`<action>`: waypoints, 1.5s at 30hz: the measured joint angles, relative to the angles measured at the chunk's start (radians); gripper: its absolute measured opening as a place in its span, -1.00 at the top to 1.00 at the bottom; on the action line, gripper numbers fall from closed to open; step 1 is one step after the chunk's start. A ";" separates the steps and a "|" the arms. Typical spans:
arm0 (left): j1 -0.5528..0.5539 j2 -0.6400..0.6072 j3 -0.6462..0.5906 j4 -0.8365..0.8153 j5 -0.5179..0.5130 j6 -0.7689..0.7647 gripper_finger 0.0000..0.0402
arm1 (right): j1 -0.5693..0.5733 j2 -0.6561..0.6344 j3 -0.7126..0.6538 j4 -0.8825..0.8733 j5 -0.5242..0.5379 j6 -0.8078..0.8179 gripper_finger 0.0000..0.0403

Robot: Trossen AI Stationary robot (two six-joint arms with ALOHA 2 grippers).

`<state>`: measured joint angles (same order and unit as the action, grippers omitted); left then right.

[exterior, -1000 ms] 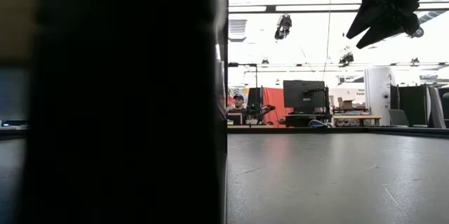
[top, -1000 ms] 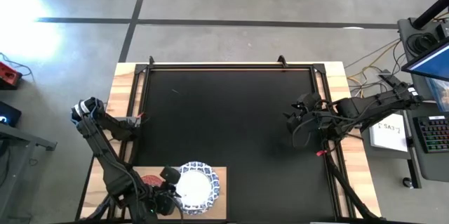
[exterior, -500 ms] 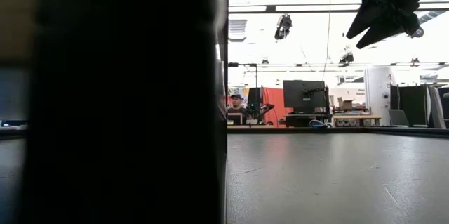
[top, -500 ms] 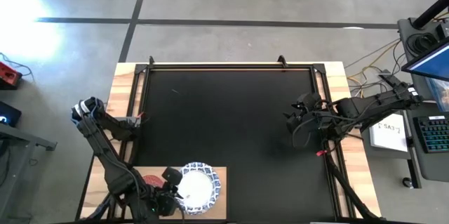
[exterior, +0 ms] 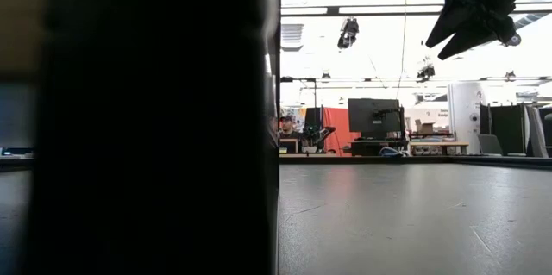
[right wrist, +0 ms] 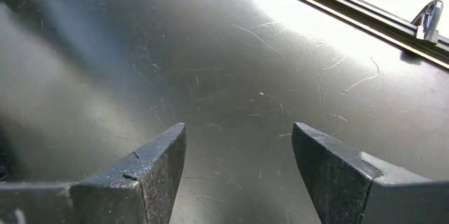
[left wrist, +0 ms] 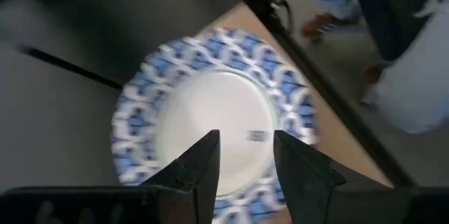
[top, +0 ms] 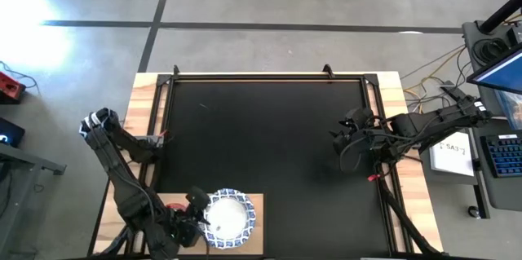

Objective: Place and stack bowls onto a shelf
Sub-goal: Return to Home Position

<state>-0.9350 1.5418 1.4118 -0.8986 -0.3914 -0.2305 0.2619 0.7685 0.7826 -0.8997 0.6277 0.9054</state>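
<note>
Left gripper (left wrist: 245, 138) eases back | white patterned bowl (top: 229, 218) just right, near-left corner of table (top: 147, 89) | jaws narrow, empty | right gripper (right wrist: 238, 136) wide

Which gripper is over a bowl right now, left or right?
The left gripper, open above the white blue-rimmed bowl on the shelf. The right gripper is open over black mat, no bowl below.

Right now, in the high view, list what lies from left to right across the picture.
Red-pink bowl → white patterned bowl → right hand → keyboard. The left hand, over the white patterned bowl, is left out.
</note>
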 joint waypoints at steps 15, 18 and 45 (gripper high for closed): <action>0.274 -0.384 -0.293 0.132 0.102 0.272 0.42 | 0.000 0.000 0.000 0.000 0.000 0.000 -0.24; 0.368 -0.509 -0.428 0.222 0.148 0.302 0.42 | 0.000 0.000 0.000 0.000 0.000 0.000 -0.24; 0.985 -1.134 -1.282 1.142 0.262 0.397 0.42 | 0.000 0.000 0.000 0.000 0.000 0.000 -0.24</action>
<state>0.0505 0.4078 0.1296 0.2436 -0.1298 0.1665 0.2619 0.7685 0.7826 -0.8993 0.6276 0.9054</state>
